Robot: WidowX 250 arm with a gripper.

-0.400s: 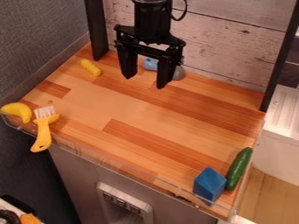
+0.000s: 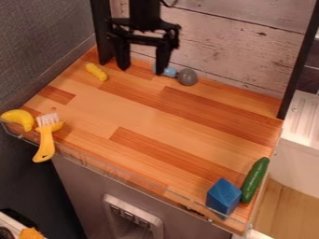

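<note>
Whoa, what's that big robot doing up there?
A black robot arm hangs its open hand over the back of the wooden counter, holding nothing. A little blue thing and a grey round thing are nearby. A banana and brush lie at the left, a blue block and cucumber at the lower right.

PLACE: you're at what looks like a play-kitchen set | SURFACE: your butcher-block-style counter [image 2: 143, 112], whitewashed plank backboard [image 2: 230, 42] behind | PROPS: you have a banana [image 2: 17, 118], a cucumber [image 2: 254, 179] and a yellow-handled brush [image 2: 46, 140] along the edges | ROOM: you can't tell home from lab
</note>
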